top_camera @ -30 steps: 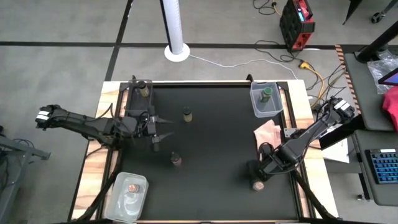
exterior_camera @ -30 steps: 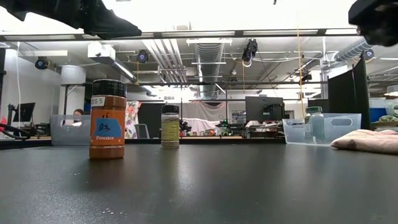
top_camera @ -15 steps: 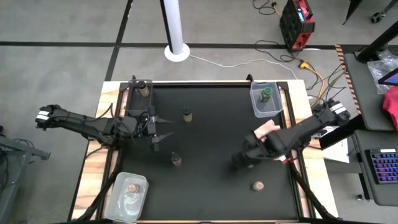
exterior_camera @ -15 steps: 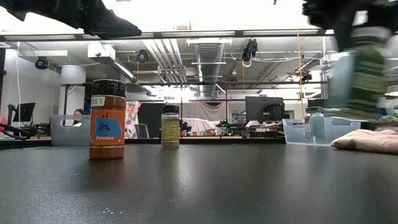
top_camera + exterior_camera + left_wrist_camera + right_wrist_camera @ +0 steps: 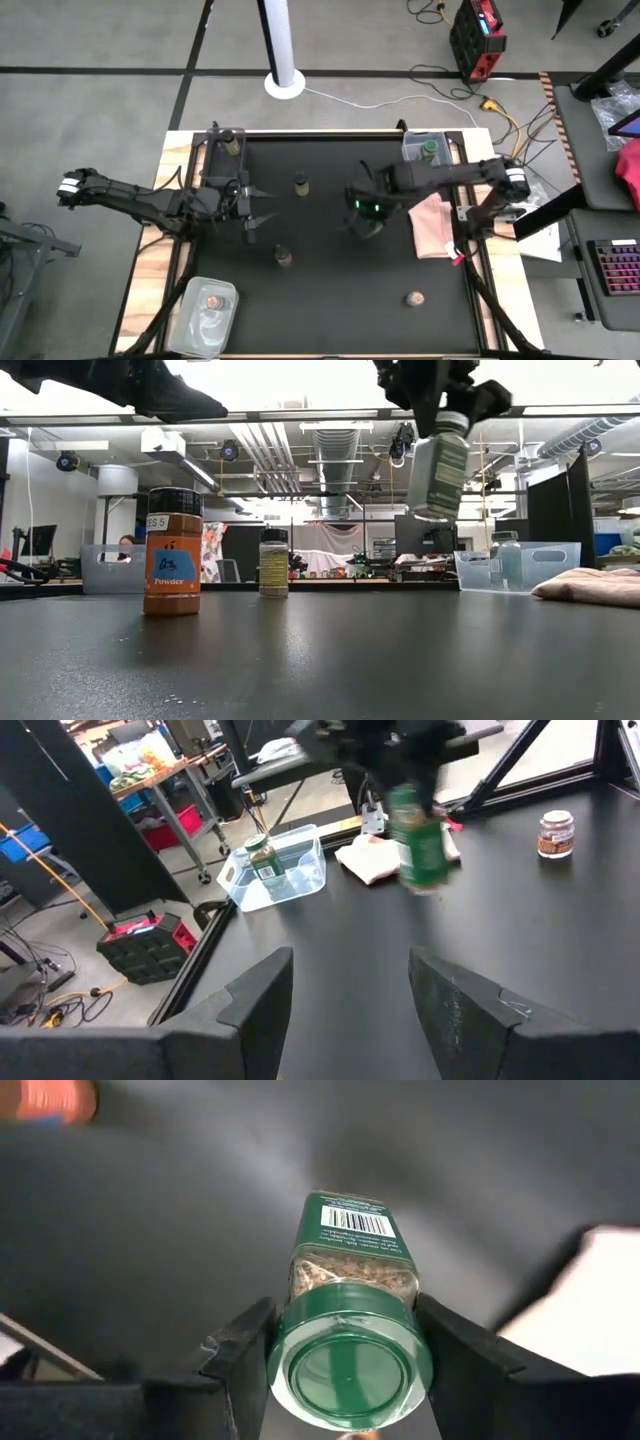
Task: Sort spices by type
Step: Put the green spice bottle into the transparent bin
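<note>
My right gripper point(image 5: 365, 208) hangs over the middle of the table, shut on a green-lidded spice jar point(image 5: 438, 478), seen in the left wrist view as the green-lidded spice jar point(image 5: 418, 840). My left gripper point(image 5: 262, 205) hovers open over the table's left part. Standing on the mat are a yellowish jar point(image 5: 300, 183), a dark-lidded orange jar point(image 5: 283, 256) and a pinkish-topped jar point(image 5: 413, 298). One more jar stands in each clear tub: green-lidded point(image 5: 427, 152), dark-lidded point(image 5: 232, 142), pinkish point(image 5: 212, 300). My right gripper pinches the jar at its green lid point(image 5: 350, 1365), one finger point(image 5: 245, 1350) on each side. The fingers come from above, pointing down. The jar is lifted clear of the table and hangs below them, a little tilted, with its body point(image 5: 345, 1255) toward the mat.
A pink cloth point(image 5: 432, 222) lies at the table's right edge below the far right tub point(image 5: 412, 172). Other tubs sit at the far left corner point(image 5: 222, 135) and the near left corner point(image 5: 195, 322). Bare black mat stretches across the near middle.
My right gripper has swung from the near right part of the table, beside the pinkish-topped jar, toward the far left, to the table's middle. It carries the green-lidded jar through the air. The left arm has kept still.
</note>
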`<state>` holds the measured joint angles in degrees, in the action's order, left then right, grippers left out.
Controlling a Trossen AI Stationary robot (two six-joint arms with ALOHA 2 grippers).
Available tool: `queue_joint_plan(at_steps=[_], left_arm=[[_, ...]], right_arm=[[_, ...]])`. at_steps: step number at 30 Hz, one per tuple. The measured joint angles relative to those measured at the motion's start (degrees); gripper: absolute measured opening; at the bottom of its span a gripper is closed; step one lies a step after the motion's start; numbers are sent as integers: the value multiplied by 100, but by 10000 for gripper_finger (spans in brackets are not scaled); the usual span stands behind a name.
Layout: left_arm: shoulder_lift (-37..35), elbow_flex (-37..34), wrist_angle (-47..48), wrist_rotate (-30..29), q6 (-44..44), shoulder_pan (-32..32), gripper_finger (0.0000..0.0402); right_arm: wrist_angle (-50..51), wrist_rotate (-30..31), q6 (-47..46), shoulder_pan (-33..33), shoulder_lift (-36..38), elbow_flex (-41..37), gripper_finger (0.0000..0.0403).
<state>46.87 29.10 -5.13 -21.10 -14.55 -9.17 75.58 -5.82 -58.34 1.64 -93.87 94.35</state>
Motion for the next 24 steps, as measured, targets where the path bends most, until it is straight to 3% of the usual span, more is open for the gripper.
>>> queue_joint_plan(at_steps=[7,16,24], left_arm=[[-2,0,0,-82,-111,0,184],[-2,0,-2,-90,-192,0,184],[-2,0,-1,-92,-223,-1,184]], right_arm=[[782,95,1203,-1343,63,670,201],[1457,443,2228,-3368,326,660,201],[1444,452,2799,-4281,487,584,201]])
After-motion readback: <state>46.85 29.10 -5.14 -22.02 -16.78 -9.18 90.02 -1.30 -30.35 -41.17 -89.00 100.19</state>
